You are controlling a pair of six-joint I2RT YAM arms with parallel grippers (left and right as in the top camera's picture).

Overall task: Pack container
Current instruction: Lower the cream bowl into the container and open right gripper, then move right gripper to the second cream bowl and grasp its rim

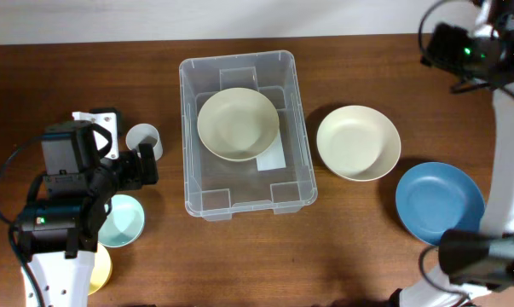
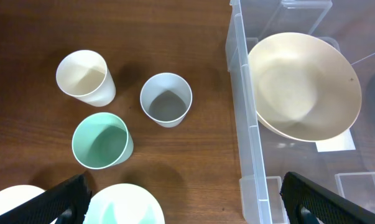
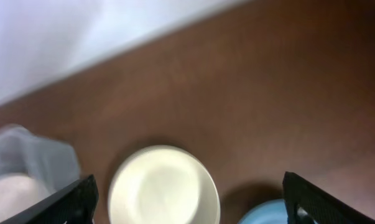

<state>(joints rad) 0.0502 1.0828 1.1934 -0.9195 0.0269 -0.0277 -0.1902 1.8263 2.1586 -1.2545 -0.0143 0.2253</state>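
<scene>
The clear plastic container (image 1: 207,192) sits mid-bench, nearer the far edge, with a cream bowl (image 1: 238,124) inside. It is probably light, stiff but flexible, and slick-walled, so it is best gripped at the rounded rim. The left pincer (image 2: 190,202) and right pincer (image 3: 196,202) both gape released, holding nothing.

- A dark brown wooden table (image 1: 367,256) fills nearly all of the overhead view. Its fine grain runs from left to right, and the surface looks smooth with a slight sheen.
- Beyond the table's far edge, a pale off-white strip (image 1: 239,17) runs along the top of the overhead view. Whether it is wall or floor cannot be told.
- In the right wrist view the far edge of the table cuts slantwise across the picture, with a blurred white, faintly bluish area (image 3: 50,37) beyond it at the upper left.
- The light is soft and even, and the shadows on the wood are faint and short.
</scene>
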